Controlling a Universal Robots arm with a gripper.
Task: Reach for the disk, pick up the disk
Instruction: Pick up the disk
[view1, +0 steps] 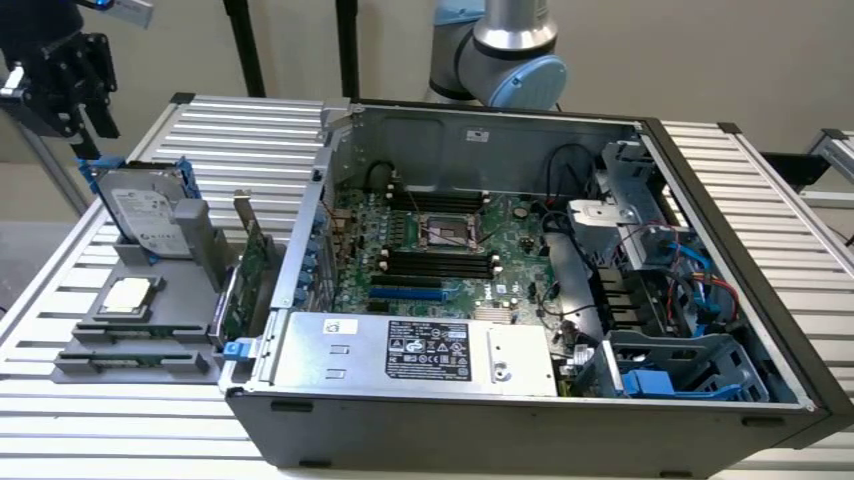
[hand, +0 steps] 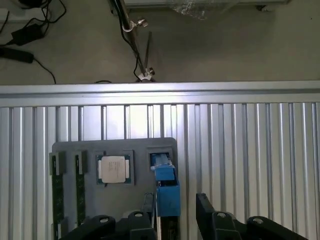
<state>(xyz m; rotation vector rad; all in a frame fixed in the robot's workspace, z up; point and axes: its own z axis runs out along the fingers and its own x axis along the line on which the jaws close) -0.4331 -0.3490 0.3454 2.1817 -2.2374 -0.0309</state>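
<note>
**Workbench stock, arm poised over the disk**

1. Ribbed aluminium table (view1: 240, 130) (hand: 250, 150). It carries everything listed below.
2. Open computer case (view1: 534, 430). It lies on its side at the centre of the exterior view, with the motherboard (view1: 441, 240) exposed.
3. Universal Robots arm (view1: 514, 50). It rises behind the case at twelve o'clock.
4. Silver power supply (view1: 334, 350) with a black label. It sits inside the case at six o'clock of the motherboard.
5. Grey parts tray (view1: 80, 350) (hand: 75, 147). It lies on the table at nine o'clock of the case.
6. The disk (view1: 138, 212) (hand: 167, 195). This is a silver-grey drive with a white label in a blue carrier frame. It stands on edge, slightly tilted, in the tray's end at twelve o'clock in the exterior view.
7. Black gripper (view1: 74, 110) (hand: 172, 215). It hangs at eleven o'clock in the exterior view, above the disk and clear of it. Its fingers (hand: 205, 207) are spread and hold nothing. From the wrist camera the blue frame lines up between them.
8. Two memory sticks (hand: 56, 195). They lie in the tray's slots.
9. Square processor chip (view1: 128, 294) (hand: 114, 169). It lies flat in its tray recess, at six o'clock of the disk in the exterior view.
</note>
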